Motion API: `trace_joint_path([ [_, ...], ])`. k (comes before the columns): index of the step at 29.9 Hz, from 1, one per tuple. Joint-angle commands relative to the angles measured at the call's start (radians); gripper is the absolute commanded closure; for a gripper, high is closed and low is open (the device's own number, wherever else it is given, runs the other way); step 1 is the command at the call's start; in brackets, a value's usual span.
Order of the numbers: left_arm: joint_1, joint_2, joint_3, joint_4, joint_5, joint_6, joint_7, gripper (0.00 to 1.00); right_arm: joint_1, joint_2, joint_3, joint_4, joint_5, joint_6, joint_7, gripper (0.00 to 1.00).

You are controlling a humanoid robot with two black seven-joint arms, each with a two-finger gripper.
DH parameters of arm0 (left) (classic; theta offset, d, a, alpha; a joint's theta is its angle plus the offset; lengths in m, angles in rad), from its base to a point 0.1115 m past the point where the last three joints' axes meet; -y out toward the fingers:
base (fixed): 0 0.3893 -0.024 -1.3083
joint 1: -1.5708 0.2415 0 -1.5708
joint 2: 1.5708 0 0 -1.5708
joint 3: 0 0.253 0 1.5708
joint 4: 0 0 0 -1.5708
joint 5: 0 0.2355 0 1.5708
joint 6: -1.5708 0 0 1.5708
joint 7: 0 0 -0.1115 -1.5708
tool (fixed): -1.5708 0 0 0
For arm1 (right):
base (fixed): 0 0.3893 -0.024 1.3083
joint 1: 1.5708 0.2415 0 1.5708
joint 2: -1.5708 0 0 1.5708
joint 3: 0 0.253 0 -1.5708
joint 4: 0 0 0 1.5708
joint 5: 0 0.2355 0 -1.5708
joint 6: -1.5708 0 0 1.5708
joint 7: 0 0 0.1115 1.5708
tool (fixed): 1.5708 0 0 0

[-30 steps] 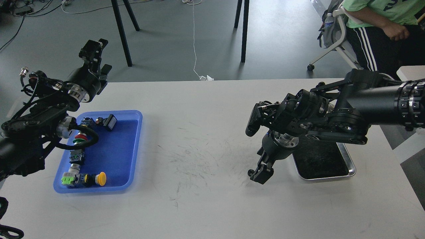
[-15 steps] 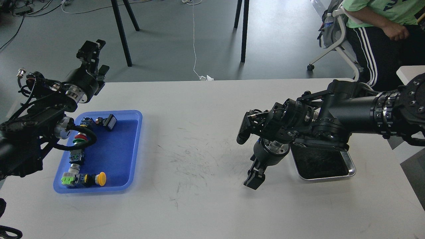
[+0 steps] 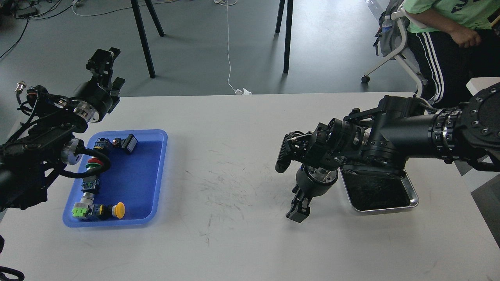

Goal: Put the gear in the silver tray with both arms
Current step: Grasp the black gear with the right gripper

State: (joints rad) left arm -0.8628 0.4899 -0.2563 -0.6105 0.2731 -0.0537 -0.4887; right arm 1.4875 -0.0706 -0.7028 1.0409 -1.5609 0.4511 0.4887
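Note:
The silver tray (image 3: 410,195) lies at the right of the table, its far part hidden under my right arm. My right gripper (image 3: 298,214) points down at the tabletop just left of the tray, its tip at or very near the surface. Its dark fingers read as one block, so I cannot tell open from shut. No gear shows; the spot under the fingertips is hidden. My left gripper (image 3: 108,72) is raised over the table's far left edge, beyond the blue tray, with its fingers apart and nothing in them.
A blue plastic tray (image 3: 156,175) at the left holds several push-button and switch parts, among them a yellow button (image 3: 119,209). A seated person (image 3: 449,35) and chair are beyond the far right corner. Black stand legs (image 3: 287,35) are behind the table.
My right gripper moved left and down the table, away from the tray. A small gear seen beside its fingertips one second ago no longer shows. My left gripper drifted slightly left.

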Motion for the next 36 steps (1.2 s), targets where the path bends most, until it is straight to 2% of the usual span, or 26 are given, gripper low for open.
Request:
trace_joint_path([
  [1,0.004,-0.001,0.0,0.0,0.0,0.0,0.0,0.02,0.0,-0.001,-0.004,-0.001,-0.002,0.0,0.0,0.3],
  [22,0.007,0.001,-0.001,0.0,0.0,0.0,0.0,0.02,0.007,-0.001,-0.003,-0.001,-0.03,-0.002,0.0,0.56],
  [36,0.022,0.006,-0.003,0.0,-0.002,0.0,0.0,0.02,0.002,0.0,-0.003,-0.001,-0.033,-0.003,0.0,0.61],
])
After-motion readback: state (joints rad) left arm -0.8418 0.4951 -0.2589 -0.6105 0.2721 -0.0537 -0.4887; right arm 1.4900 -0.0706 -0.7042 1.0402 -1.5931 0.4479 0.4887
